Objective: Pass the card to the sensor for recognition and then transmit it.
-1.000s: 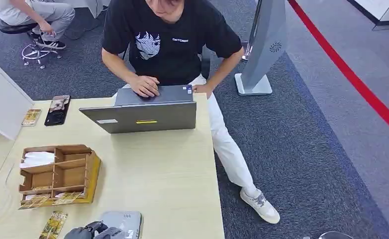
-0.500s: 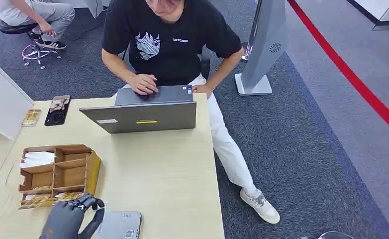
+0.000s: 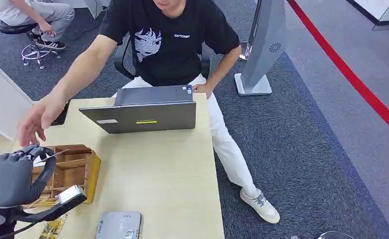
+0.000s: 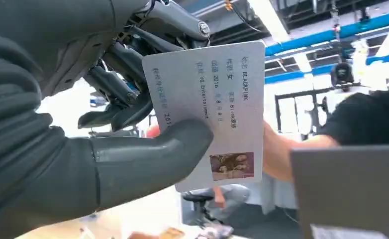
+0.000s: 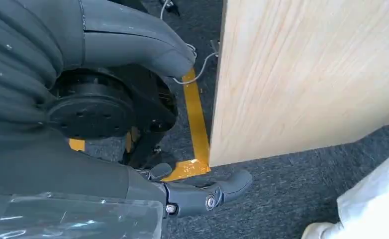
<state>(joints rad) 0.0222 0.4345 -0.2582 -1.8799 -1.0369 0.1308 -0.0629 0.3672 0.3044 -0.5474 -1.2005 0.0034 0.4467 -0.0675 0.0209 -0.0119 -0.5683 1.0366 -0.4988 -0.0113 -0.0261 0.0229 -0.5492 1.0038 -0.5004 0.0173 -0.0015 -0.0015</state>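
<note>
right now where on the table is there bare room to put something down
The widest bare patch of table lies between the laptop, the wooden organizer and the sensor, out to the right edge. The left side is crowded: organizer, loose cards, the left hand holding the card, and a person's hand reaching in.

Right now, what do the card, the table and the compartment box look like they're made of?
Card: looks like smooth plastic or laminate, stiff and flat in the left hand, with print and a small photo.
Table: pale wood or wood-look laminate; grain lines show, matte.
Box: thin brown board, probably plywood or fibreboard; its dividers have darker edges.
</note>
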